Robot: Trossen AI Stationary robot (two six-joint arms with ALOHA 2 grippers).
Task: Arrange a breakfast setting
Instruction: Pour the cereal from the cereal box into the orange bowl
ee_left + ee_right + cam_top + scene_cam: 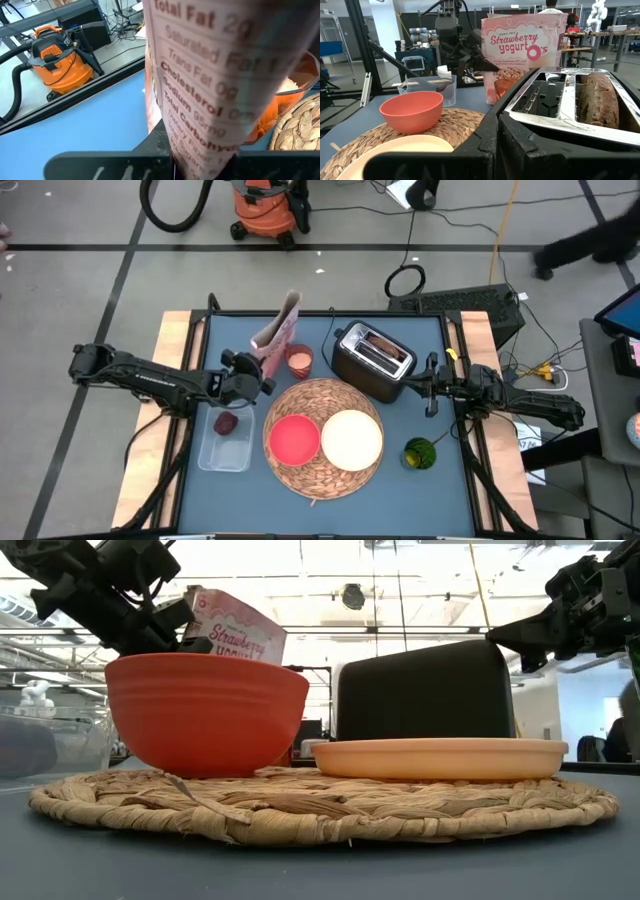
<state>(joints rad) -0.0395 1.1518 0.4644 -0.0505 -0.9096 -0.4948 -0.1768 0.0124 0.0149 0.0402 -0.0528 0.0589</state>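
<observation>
I am holding my left fingers (pixel 262 370) clamped on the strawberry yogurt cereal bag (pixel 277 332), left of centre in the high view, and the bag is standing tilted just beside a small pink cup (pixel 299 360). In the left wrist view the bag's nutrition label (pixel 200 85) is filling the middle of the frame right above my fingers. The round woven straw mat (pixel 310 470) is lying at the centre of the bench (pixel 330 515), carrying the red bowl (pixel 292 439) on its left half and the cream plate (pixel 351 438) on its right, the two side by side. A dark red fruit (pixel 226 423) is sitting in a clear container (pixel 226 448) left of the mat. My right fingers (pixel 432 387) are hovering just right of the black toaster (pixel 372 361), and they are together. In the right wrist view a browned piece of toast (pixel 599 105) is sitting in one toaster slot. A green object (pixel 420 453) is lying at lower right of the mat.
</observation>
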